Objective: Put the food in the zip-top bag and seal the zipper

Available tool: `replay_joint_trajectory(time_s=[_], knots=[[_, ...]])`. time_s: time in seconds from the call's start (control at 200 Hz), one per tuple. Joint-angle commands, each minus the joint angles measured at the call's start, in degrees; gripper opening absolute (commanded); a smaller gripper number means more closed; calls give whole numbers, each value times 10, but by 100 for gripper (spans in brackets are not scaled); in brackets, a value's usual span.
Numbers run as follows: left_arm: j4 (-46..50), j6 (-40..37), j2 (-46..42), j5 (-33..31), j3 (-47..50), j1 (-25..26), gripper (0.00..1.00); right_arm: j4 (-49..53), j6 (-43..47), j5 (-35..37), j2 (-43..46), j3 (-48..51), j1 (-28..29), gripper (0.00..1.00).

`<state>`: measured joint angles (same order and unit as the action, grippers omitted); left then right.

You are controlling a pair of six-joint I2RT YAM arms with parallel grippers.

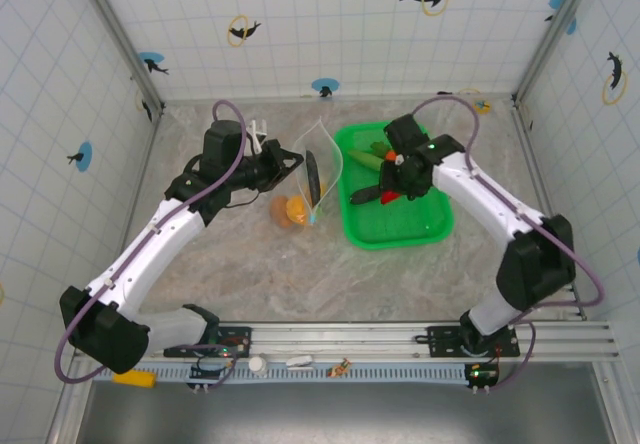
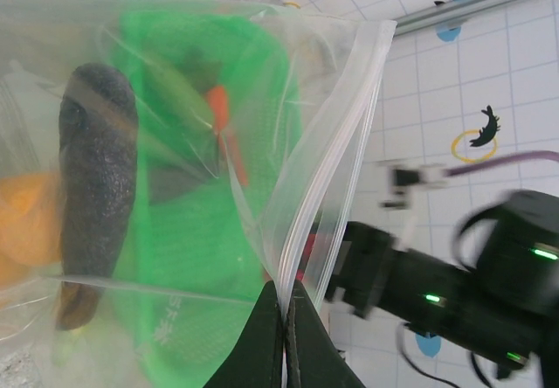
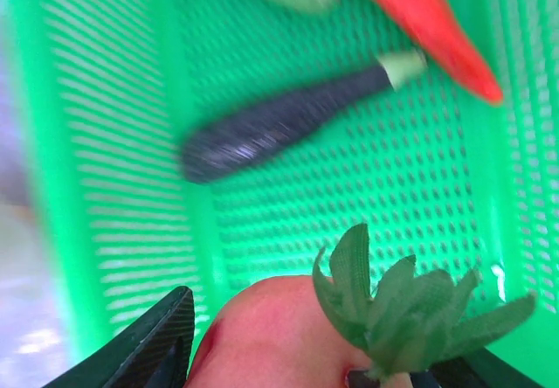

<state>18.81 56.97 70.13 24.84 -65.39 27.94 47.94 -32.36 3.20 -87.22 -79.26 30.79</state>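
Bag [image 1: 325,154]: it stands open-mouthed between the arms, just beside the green basket [image 1: 400,236], with a dark purple piece [image 2: 96,169] and orange pieces [image 1: 292,209] inside.
Left gripper [image 2: 284,322]: clenched on the bag's mouth edge by the zipper strip [image 2: 336,143], holding it up.
Right gripper [image 3: 279,353]: grasping a red fruit [image 3: 262,336] with a leafy green top, low over the basket.
Food left: a carrot [image 3: 428,21] and a dark vegetable [image 3: 279,126] lie in the basket beyond the fingers.
Your step: lift the fruit clear of the basket wall and cross to the bag's mouth. Come in from above and let go only once it is past the lip.
Watch: the thin lip could slip from the left pinch if you nudge it.
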Motion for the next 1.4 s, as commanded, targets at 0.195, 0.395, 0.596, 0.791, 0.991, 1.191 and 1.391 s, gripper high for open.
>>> replay_joint_trajectory(time_s=[0.195,0.395,0.596,0.791,0.991,1.191,1.391], knots=[[-17,6,5,17,-14,-6,0,-146,24,-71,61,-102,76,58],[-17,9,4,19,-14,-5,0,-100,84,-39,-25,-229,155,58],[-12,10,-2,17,-18,-5,0,-106,68,-58,-71,-245,165,58],[0,7,-11,10,-30,-5,0,-134,56,-59,-63,-174,162,58],[25,-9,-13,4,-54,-6,0,-108,29,-27,-74,-152,161,57],[33,-15,-12,7,-71,-6,0,-1,12,29,-134,-246,161,58],[41,-19,-13,5,-73,-6,0,-20,5,17,-123,-242,164,59]])
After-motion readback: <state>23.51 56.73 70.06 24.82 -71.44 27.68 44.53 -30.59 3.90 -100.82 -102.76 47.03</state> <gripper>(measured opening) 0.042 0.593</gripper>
